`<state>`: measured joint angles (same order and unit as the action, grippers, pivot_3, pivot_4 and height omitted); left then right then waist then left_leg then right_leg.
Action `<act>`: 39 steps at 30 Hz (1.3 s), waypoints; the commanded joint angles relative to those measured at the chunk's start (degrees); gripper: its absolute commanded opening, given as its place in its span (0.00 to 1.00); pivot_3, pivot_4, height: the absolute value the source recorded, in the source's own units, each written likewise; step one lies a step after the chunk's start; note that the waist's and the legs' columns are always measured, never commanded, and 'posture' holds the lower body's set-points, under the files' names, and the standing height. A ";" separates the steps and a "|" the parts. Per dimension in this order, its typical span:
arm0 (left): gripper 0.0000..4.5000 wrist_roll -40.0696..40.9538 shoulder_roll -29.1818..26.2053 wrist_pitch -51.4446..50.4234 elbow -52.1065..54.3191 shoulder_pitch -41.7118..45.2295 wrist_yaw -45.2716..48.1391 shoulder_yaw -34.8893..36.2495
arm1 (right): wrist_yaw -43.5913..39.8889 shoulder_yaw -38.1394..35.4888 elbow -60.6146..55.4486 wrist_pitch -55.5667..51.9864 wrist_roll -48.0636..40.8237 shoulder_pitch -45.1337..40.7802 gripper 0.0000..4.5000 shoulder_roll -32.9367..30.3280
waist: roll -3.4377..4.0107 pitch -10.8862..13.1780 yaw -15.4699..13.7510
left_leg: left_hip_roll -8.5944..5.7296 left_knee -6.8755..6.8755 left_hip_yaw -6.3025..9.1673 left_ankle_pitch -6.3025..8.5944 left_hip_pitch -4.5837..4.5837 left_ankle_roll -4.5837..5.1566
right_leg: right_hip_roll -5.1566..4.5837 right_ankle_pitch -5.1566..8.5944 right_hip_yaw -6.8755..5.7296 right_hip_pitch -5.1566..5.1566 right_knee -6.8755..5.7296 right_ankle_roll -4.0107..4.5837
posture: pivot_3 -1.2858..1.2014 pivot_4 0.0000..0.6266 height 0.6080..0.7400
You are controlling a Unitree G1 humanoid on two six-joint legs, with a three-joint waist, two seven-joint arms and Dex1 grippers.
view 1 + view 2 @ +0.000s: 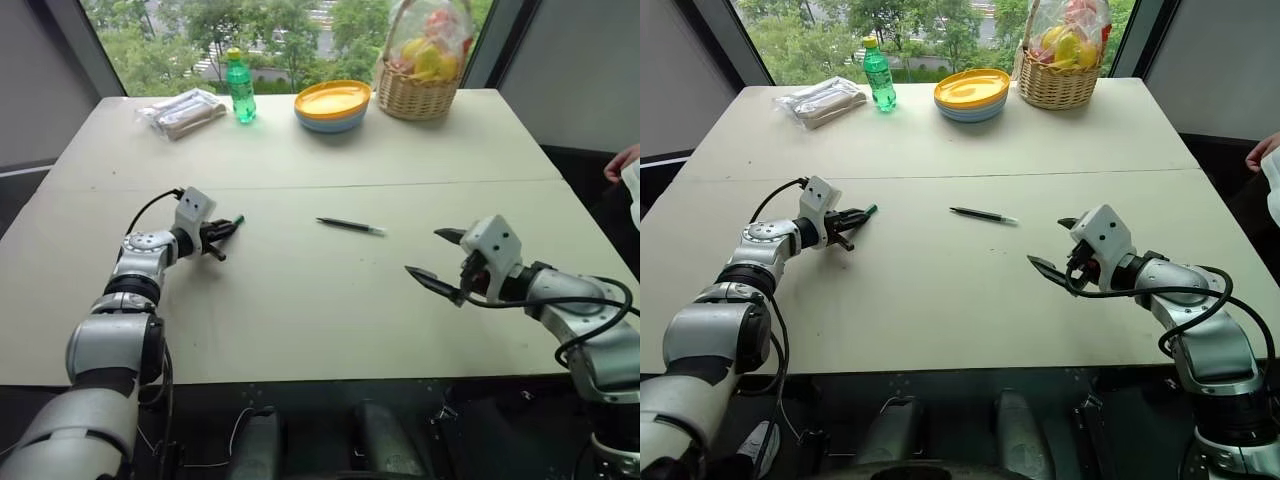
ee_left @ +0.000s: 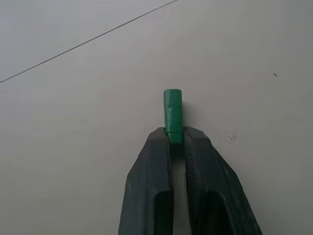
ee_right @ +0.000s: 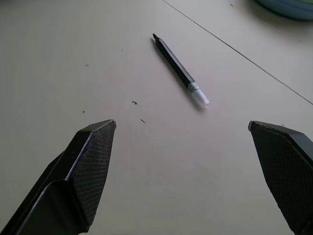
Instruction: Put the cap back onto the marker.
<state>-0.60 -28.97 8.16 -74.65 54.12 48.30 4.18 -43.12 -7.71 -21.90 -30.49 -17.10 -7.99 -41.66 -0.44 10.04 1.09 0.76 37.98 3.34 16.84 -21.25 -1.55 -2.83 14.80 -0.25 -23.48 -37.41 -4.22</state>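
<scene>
Left pincer (image 2: 177, 147) clamped on the cap (image 2: 173, 113) — green end sticks out past its fingertips, just over the tabletop (image 1: 300, 300). Right pincer (image 1: 437, 255) spread wide, holding nothing. The marker (image 1: 350, 226) lies flat between the two pincers — ahead of the right one, untouched.

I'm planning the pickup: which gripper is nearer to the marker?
Roughly even, the right slightly nearer. The right gripper hangs open toward the marker's pale tip; the left gripper, off its dark end, pinches the cap.
</scene>
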 commanded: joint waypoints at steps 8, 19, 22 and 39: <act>0.01 -0.40 -0.58 0.00 -0.36 -0.20 1.23 0.34 | 0.69 -1.17 -1.60 0.73 -0.39 -0.85 1.00 -0.49 | 0.00 0.00 -0.07 | 0.01 0.01 0.00 0.00 -0.01 0.00 | 0.01 0.00 0.01 0.00 -0.01 0.01 | 0.52 0.24 1.00; 0.01 1.22 -0.84 7.54 6.87 -7.40 13.44 -0.90 | 0.67 1.46 0.71 2.18 -0.06 -3.22 1.00 0.83 | 0.00 0.00 -0.35 | 0.01 0.02 -0.04 0.00 -0.07 0.00 | -0.02 0.00 0.01 0.00 0.09 0.01 | 0.52 0.24 1.00; 0.01 4.10 -1.48 9.58 15.61 -12.88 16.93 -0.14 | 0.07 3.38 2.79 3.15 -0.30 -6.04 1.00 2.17 | 0.02 -0.01 0.04 | 0.01 0.02 -0.06 0.00 -0.07 0.00 | -0.03 0.00 0.05 -0.02 0.10 0.02 | 0.52 0.24 1.00; 0.01 17.54 -7.64 -17.62 82.95 -50.57 6.15 6.95 | -15.62 18.06 61.23 29.66 9.73 -40.94 1.00 16.31 | 0.30 0.19 -0.10 | 0.12 0.00 -0.12 0.00 -0.10 0.00 | -0.06 -0.06 0.11 -0.10 0.11 0.14 | 0.52 0.24 1.00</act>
<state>15.33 -35.98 -8.35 4.51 4.04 55.88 9.22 -57.88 10.89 36.13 -4.53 -8.24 -46.66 -25.52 -0.14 10.23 1.00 0.88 37.98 3.20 16.84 -21.34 -1.56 -2.89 14.74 -0.13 -23.58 -37.30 -4.08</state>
